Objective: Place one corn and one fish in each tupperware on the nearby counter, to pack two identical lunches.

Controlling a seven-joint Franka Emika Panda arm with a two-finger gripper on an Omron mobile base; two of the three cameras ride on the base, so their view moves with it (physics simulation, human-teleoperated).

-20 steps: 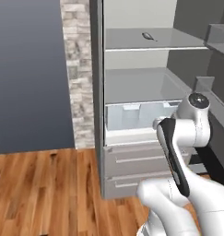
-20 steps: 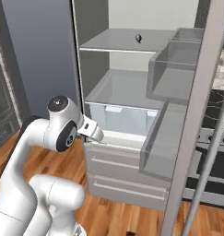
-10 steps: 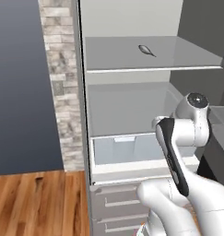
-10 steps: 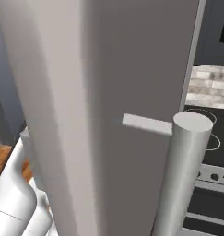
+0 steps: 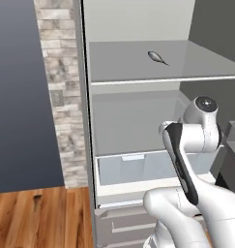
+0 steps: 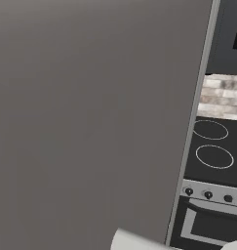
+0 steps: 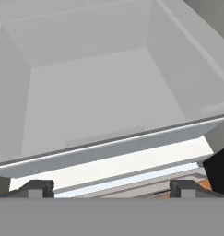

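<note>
Left base view: fish lies on the upper fridge shelf, well above the empty, wide-open gripper; reaching up risks striking the shelf edge.

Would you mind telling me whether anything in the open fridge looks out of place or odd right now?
One thing stands out: a small dark fish lies bare on the upper fridge shelf, with no plate or wrap under it. Otherwise nothing looks spilled, tilted or damaged. The drawer below looks intact, and the gripper is open in front of it.
</note>
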